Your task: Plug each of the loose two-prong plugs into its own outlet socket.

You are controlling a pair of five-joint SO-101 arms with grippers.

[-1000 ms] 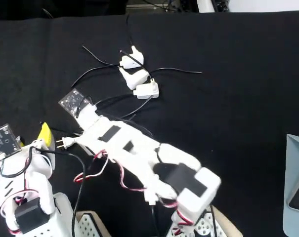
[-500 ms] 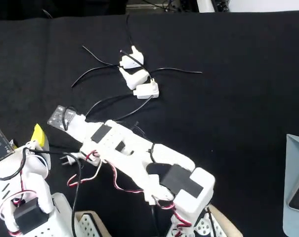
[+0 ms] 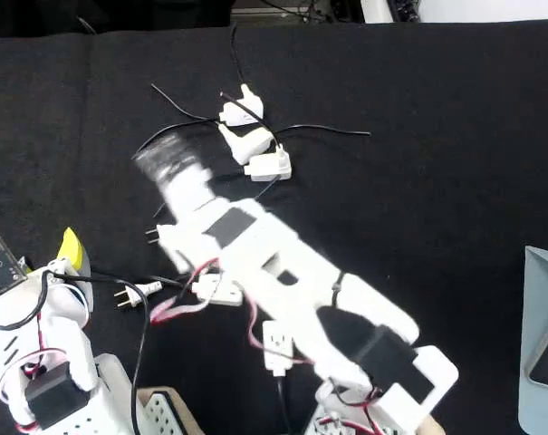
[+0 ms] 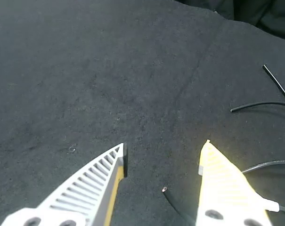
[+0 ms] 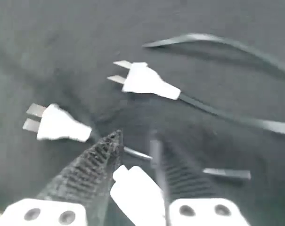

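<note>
Black cloth [image 3: 437, 136] bears three white two-prong plugs [image 3: 255, 143] bunched at the far side; we see the right gripper [image 5: 135, 139] over the loose ones nearer in, jaws narrowly parted. The left gripper [image 4: 165, 143] gapes above bare cloth.

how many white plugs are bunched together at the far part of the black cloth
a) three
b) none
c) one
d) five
a, the high view shows three white plugs joined to sockets and close together on the black cloth, their black cords trailing away from them.
</note>
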